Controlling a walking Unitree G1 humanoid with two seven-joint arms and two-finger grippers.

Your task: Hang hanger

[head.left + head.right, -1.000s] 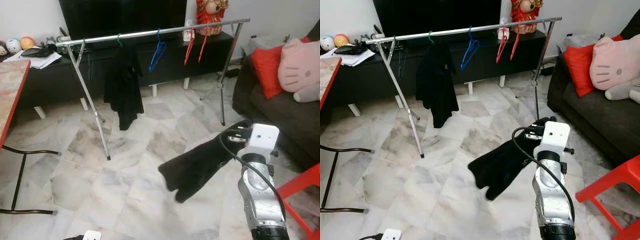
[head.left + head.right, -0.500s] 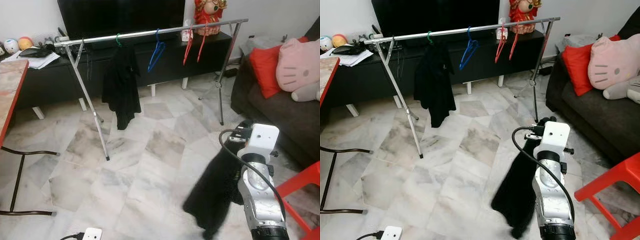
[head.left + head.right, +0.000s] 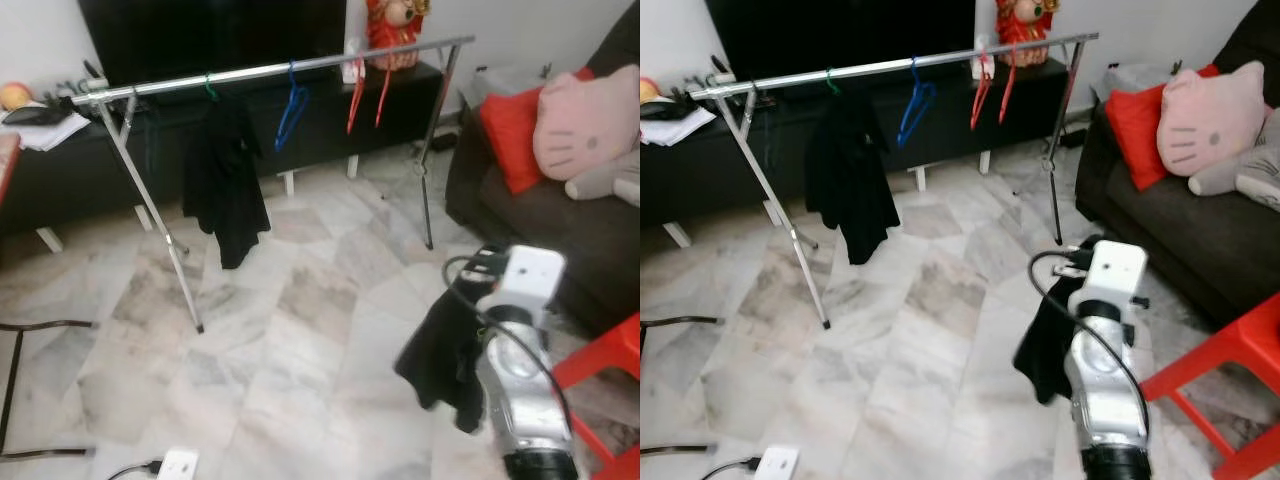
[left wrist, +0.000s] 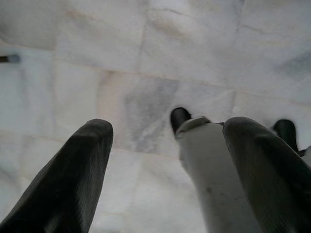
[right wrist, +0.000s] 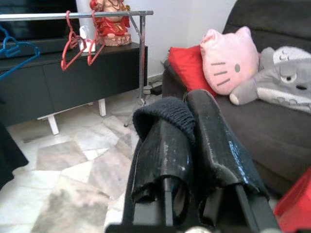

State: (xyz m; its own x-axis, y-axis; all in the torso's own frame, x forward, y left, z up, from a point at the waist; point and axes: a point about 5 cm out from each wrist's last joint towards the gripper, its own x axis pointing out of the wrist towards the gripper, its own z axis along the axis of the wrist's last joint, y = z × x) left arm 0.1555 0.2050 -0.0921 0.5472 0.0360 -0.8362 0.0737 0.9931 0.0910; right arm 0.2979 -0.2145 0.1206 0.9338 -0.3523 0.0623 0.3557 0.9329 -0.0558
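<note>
My right gripper [image 5: 192,104] is shut on a black knitted garment [image 3: 440,355], whose collar bunches over the fingers [image 5: 167,145]. The cloth hangs beside my right arm [image 3: 525,370], above the marble floor. No hanger can be made out inside it. Ahead stands a silver clothes rack [image 3: 270,68]. On its rail hang another black garment [image 3: 222,175] on a green hanger, a blue hanger [image 3: 290,105] and two red hangers [image 3: 365,90]. My left gripper [image 4: 167,128] hangs open over the floor, with nothing between its fingers.
A dark sofa [image 3: 580,240] with a red cushion [image 3: 505,125] and a pink cat cushion [image 3: 585,125] is on the right. A red plastic chair [image 3: 600,365] stands by my right arm. A black TV cabinet [image 3: 320,110] runs behind the rack. The white housing on my left wrist shows at the bottom edge of the head pictures.
The held black garment swung from flared out on my left to hanging bunched beside my right arm. The camera has turned, so the rack sits further left in the picture.
</note>
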